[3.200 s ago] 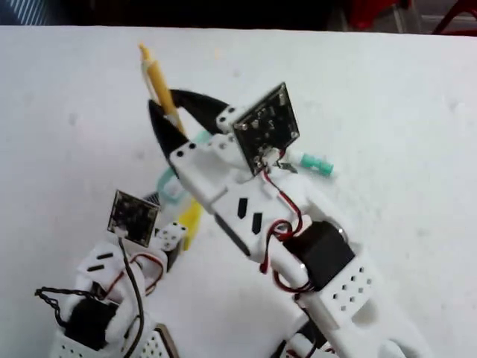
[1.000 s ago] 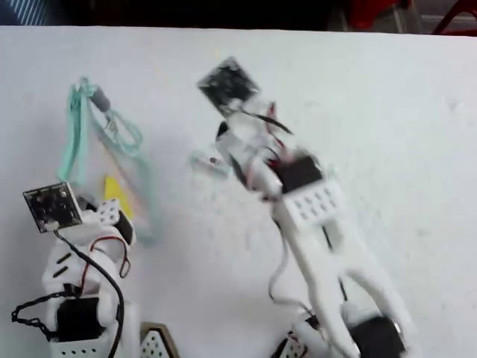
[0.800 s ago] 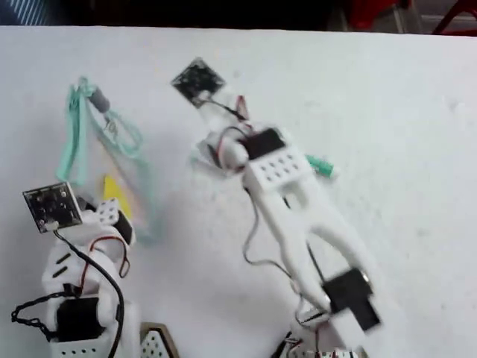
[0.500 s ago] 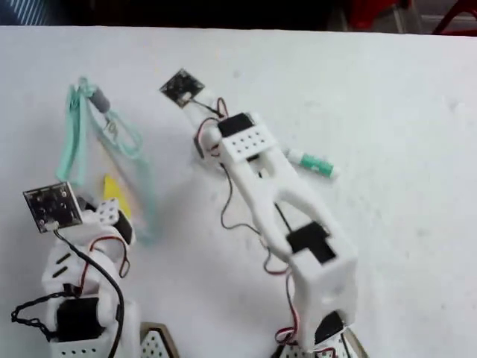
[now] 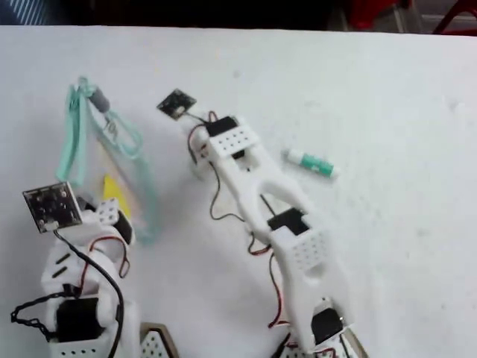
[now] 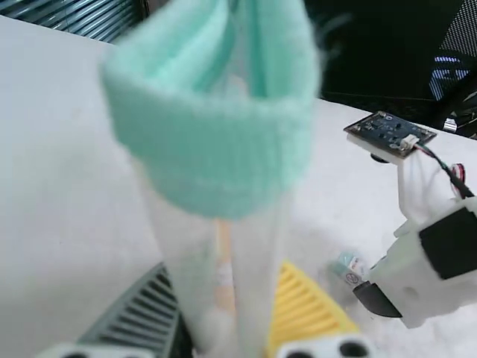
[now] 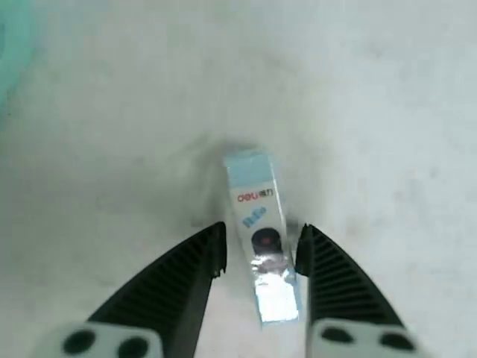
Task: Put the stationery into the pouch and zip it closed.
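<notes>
Closing on the eraser (image 7: 257, 212) is, by judgement, the step in hand. The eraser lies flat on the tabletop (image 5: 373, 89) near the centre, to the right of the pouch (image 5: 112, 164). The right end effector (image 7: 260, 250) is released, with one finger on each side of the eraser's narrow width. The eraser sits closer to one finger than the other, so centre the fingers first. An uneven close could push or pivot the eraser. Grip near the middle of its length, then lift straight up before carrying it left.

The left end effector (image 6: 223, 332) is clenched on the pouch, holding it up on edge at the left of the tabletop. Its mint trim is raised. A green-and-white stick (image 5: 309, 162) lies on the tabletop to the right of the right arm, apart from both arms.

The eraser's pale blue sleeve carries a short red word, a blue one below it and a dark round mark. No other writing can be made out.
</notes>
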`<state>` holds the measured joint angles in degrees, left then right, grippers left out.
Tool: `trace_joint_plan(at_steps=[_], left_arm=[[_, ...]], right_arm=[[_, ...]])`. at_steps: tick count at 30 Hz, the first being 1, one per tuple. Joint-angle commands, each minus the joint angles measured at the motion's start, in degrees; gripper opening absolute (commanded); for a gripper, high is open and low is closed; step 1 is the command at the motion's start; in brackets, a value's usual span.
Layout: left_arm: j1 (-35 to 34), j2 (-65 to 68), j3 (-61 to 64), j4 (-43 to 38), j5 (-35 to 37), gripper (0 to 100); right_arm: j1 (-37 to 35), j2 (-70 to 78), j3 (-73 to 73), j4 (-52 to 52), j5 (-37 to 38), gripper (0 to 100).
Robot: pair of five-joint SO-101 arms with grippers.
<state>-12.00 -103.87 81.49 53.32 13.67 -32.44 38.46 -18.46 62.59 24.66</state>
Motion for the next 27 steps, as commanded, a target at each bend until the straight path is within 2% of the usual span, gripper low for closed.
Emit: trace_joint_plan(at_steps=[1, 7, 10, 12, 14, 19, 24, 27], left_arm=[[-0.3, -0.7, -3.7, -2.2, 0.5, 2], [-0.3, -0.7, -3.7, -2.2, 0.5, 3], [-0.3, -0.7, -3.7, -2.2, 0.5, 3], [0.2, -0.7, -3.7, -2.2, 0.5, 3], [1.3, -0.7, -3.7, -2.2, 0.4, 3], [5.3, -0.7, -3.7, -2.4, -1.9, 3], [11.2, -0.7, -3.9, -8.6, -3.5, 2], [16.1, -0.7, -4.0, -12.9, -3.6, 2]], right_arm=[[-0.4, 0.5, -2.0, -3.7, 5.3, 14.9], [-2.4, 1.8, -2.0, -5.0, 7.7, 13.5], [-2.2, 1.7, -2.0, -4.9, 7.7, 0.3], [-2.1, 1.5, -2.0, -3.6, 7.7, 3.6], [-1.5, 0.9, -2.7, -1.0, 7.7, 1.2], [2.6, -4.7, -9.6, 11.1, 7.3, 1.7], [8.7, -15.3, -12.0, 15.3, 1.8, 1.7], [9.6, -21.9, -11.9, 17.1, -0.4, 1.7]])
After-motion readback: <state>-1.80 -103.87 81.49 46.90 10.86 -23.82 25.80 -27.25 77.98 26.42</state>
